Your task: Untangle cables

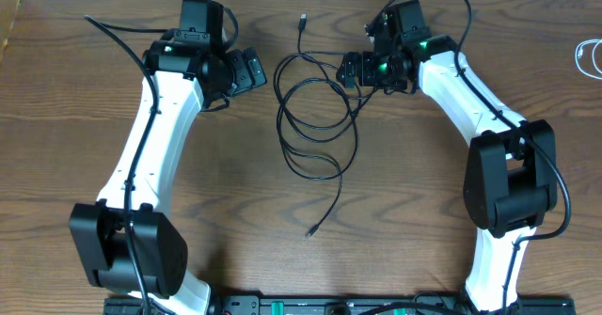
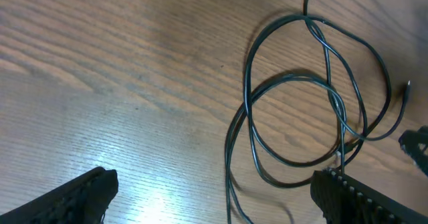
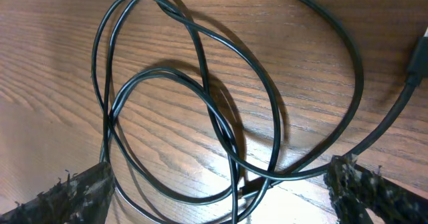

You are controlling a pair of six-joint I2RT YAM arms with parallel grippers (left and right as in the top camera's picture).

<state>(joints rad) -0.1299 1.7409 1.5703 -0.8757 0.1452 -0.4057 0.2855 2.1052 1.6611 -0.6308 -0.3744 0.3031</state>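
Observation:
The black cables (image 1: 280, 108) lie in several overlapping loops at the middle of the table, with one plug end at the back (image 1: 302, 20) and one at the front (image 1: 308, 233). My left gripper (image 1: 252, 70) is just left of the loops, open and empty. In the left wrist view the loops (image 2: 247, 103) lie ahead, and strands lie on the table below the spread fingers of that gripper (image 2: 214, 198). My right gripper (image 1: 350, 70) hangs over the loops' right edge, open. In the right wrist view, crossing strands (image 3: 233, 150) lie on the table below its fingers (image 3: 221, 197). A white cable (image 1: 590, 56) lies at the far right edge.
The wooden table (image 1: 235, 183) stretches bare to the front and left of the loops. The arms' bases stand at the front left (image 1: 127, 249) and front right (image 1: 508, 183). A black bar (image 1: 339, 306) runs along the front edge.

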